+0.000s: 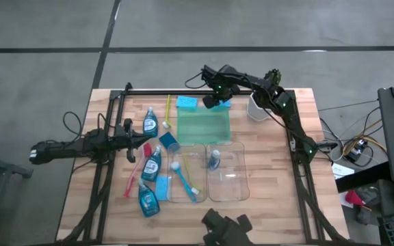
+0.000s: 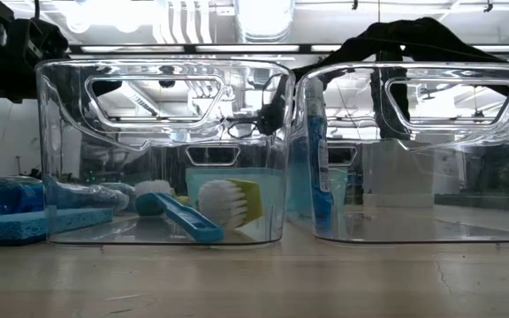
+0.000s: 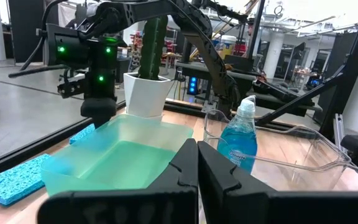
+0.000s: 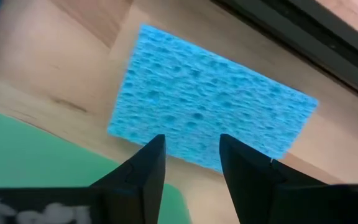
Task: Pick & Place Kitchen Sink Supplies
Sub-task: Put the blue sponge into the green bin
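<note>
My right gripper (image 1: 215,102) (image 4: 191,163) is open and points down over a blue sponge (image 4: 210,106) (image 1: 226,104). The sponge lies flat on the table by the far right corner of the green tray (image 1: 204,126), and the fingers stand above its near edge. My left gripper (image 1: 141,141) (image 3: 197,169) is shut and empty at the table's left. A second sponge (image 1: 187,102) lies at the far edge and a third (image 1: 163,186) beside the left bin. Blue bottles (image 1: 150,123) (image 1: 150,162) (image 1: 147,199) lie on the left. One bottle (image 1: 213,158) stands in the right bin. Brushes (image 1: 185,176) lie in the left bin.
Two clear bins (image 1: 185,195) (image 1: 228,184) stand side by side near the front. A cactus in a white pot (image 1: 257,108) stands right of the right gripper. A yellow-green brush (image 1: 168,113) and a red-pink brush (image 1: 137,169) lie on the table's left. Black frame rails run along the table's edges.
</note>
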`<move>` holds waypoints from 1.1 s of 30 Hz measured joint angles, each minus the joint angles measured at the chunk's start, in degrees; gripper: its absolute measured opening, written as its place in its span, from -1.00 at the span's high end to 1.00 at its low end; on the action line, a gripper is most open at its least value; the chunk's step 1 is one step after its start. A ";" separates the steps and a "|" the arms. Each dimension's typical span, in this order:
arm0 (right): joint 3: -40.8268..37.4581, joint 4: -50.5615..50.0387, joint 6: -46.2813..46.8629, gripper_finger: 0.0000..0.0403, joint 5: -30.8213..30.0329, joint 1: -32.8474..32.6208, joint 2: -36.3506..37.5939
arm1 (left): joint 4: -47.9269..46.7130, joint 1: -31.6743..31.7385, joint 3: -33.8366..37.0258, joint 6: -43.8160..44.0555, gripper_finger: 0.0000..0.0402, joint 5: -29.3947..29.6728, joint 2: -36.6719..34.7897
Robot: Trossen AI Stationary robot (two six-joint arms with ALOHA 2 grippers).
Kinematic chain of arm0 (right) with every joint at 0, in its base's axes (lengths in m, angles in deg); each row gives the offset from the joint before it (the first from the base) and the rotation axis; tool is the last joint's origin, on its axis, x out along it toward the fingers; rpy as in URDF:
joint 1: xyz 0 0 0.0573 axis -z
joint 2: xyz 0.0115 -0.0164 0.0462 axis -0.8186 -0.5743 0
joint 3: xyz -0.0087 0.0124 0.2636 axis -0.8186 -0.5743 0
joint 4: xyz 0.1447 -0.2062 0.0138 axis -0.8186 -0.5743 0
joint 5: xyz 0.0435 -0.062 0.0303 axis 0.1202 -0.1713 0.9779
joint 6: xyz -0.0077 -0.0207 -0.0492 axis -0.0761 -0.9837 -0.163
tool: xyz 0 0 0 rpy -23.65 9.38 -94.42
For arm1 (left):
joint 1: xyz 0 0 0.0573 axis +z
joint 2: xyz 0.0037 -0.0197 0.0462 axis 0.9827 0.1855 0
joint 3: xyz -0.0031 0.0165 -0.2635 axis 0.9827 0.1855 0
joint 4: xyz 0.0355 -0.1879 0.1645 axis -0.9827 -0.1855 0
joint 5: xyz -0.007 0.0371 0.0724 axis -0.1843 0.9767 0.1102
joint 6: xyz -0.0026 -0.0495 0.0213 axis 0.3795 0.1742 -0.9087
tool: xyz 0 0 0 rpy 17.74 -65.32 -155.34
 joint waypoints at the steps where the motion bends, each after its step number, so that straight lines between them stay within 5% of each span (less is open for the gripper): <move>1: 0.00 0.29 0.03 0.29 0.40 0.00 0.00 | -0.01 0.02 0.01 0.02 1.00 0.00 -0.01; 14: -0.15 4.47 -3.89 0.39 2.13 0.02 0.00 | 0.01 0.00 0.00 0.01 1.00 0.00 -0.01; 26: -1.07 4.88 -3.32 0.29 -0.53 0.02 -0.11 | 0.01 0.02 0.01 0.02 1.00 0.00 0.01; 33: -4.64 6.32 -2.80 0.29 2.97 0.08 -0.24 | -0.01 0.02 0.00 0.01 1.00 -0.01 -0.01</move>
